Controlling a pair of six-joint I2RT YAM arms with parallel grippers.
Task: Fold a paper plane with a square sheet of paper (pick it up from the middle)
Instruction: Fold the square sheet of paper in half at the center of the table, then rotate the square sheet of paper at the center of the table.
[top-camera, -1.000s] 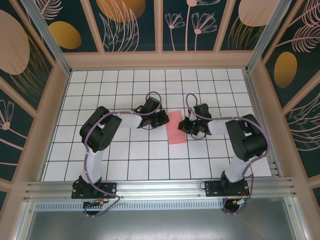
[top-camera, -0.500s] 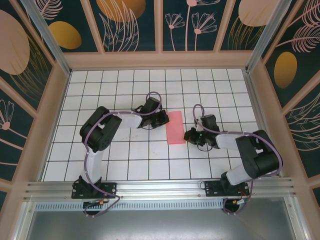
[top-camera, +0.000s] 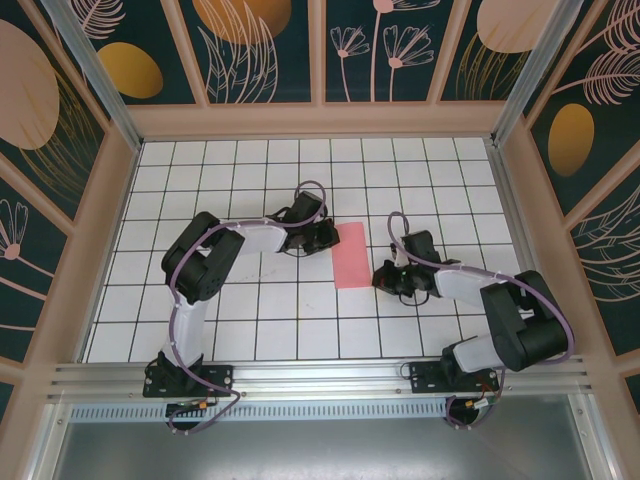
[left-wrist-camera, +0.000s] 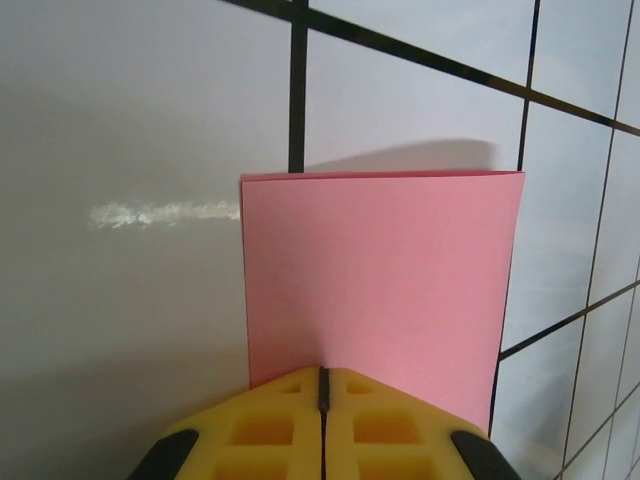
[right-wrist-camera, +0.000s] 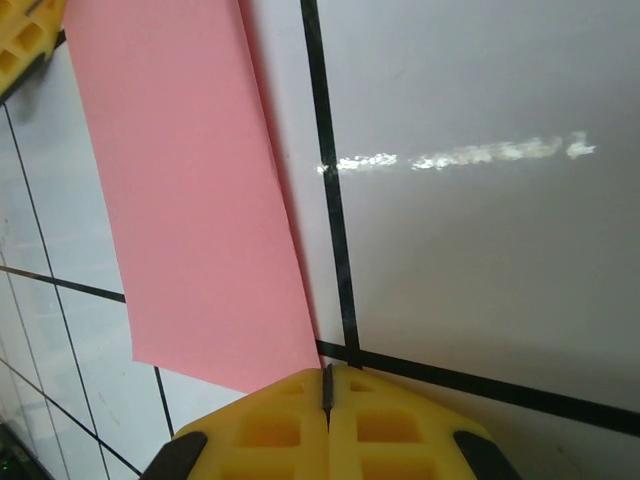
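The pink sheet of paper (top-camera: 352, 255) lies flat on the white grid table, folded into a narrow rectangle about one tile wide. My left gripper (top-camera: 326, 237) is shut, its yellow fingertips (left-wrist-camera: 300, 395) resting over the far part of the paper's (left-wrist-camera: 380, 270) left long edge. My right gripper (top-camera: 384, 276) is shut too, tips down at the near right corner of the paper (right-wrist-camera: 180, 200), touching or just off it. In the right wrist view the paper's right edge is slightly lifted, with a thin shadow beside it.
The white tiled table (top-camera: 250, 320) is boxed in by wooden walls (top-camera: 320, 122) at the back and both sides. The left gripper's yellow fingers (right-wrist-camera: 25, 35) peek in at the top left of the right wrist view.
My right gripper has slid from the middle of the paper's right edge toward me to its near right corner, the elbow swinging outward. The left gripper and the paper have barely moved.
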